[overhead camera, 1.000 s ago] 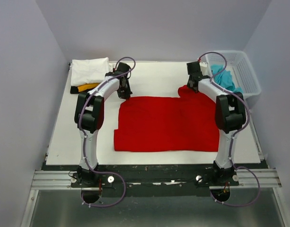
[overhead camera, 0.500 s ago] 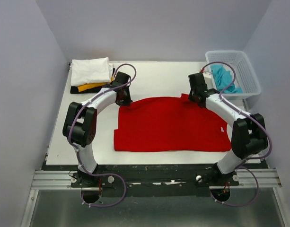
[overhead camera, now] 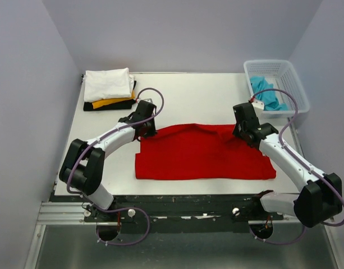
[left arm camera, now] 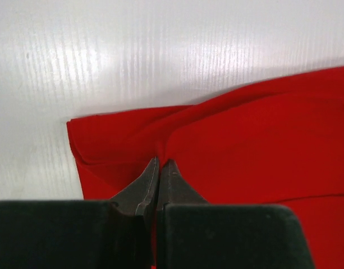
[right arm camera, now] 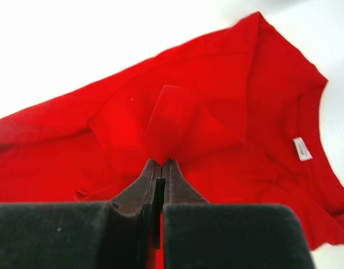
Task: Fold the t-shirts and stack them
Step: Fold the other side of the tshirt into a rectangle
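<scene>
The red t-shirt (overhead camera: 202,154) lies spread on the white table, its far edge lifted and drawn toward me. My left gripper (overhead camera: 146,130) is shut on the shirt's far left corner; in the left wrist view (left arm camera: 160,162) red cloth (left arm camera: 244,145) is pinched between the tips. My right gripper (overhead camera: 247,133) is shut on the far right part, near the collar; in the right wrist view (right arm camera: 161,162) it pinches a fold of red cloth (right arm camera: 177,117). A turquoise t-shirt (overhead camera: 267,95) lies in the basket. Folded white (overhead camera: 107,84), yellow-orange (overhead camera: 107,103) and black (overhead camera: 90,107) shirts are stacked at far left.
The white lattice basket (overhead camera: 289,73) stands at the far right corner of the table (overhead camera: 188,92). Grey walls close in the sides and back. A white label (right arm camera: 302,149) shows inside the red shirt's collar.
Both grippers have pulled the red shirt's far edge toward me, from near the table's back to about its middle. The shirt now covers a shorter span, folding over itself.
</scene>
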